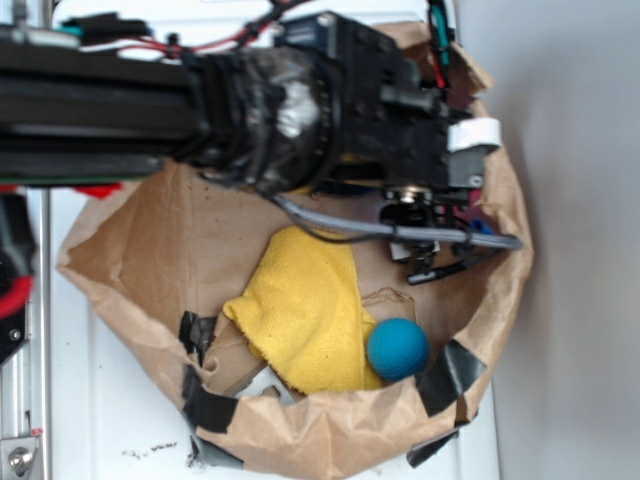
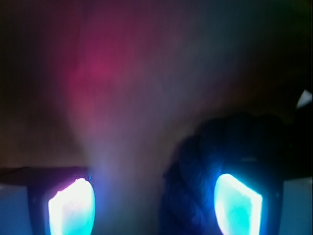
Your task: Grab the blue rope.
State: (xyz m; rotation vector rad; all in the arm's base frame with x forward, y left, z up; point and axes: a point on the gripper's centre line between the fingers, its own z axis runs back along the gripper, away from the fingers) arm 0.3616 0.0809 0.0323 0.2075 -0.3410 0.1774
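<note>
The blue rope (image 2: 205, 166) fills the lower right of the wrist view as a dark navy twisted mass. It lies between my fingers, close against the right pad (image 2: 238, 205), with a gap to the left pad (image 2: 71, 208). My gripper (image 2: 154, 196) is open and low over the brown paper. In the exterior view the gripper (image 1: 432, 258) hangs at the right side of the paper nest, and the arm hides nearly all of the rope.
A crumpled brown paper nest (image 1: 130, 260) with raised walls surrounds the work area. A yellow cloth (image 1: 305, 310) lies in its middle, and a teal ball (image 1: 397, 348) rests by the cloth's right edge. A grey cable (image 1: 340, 226) runs under the arm.
</note>
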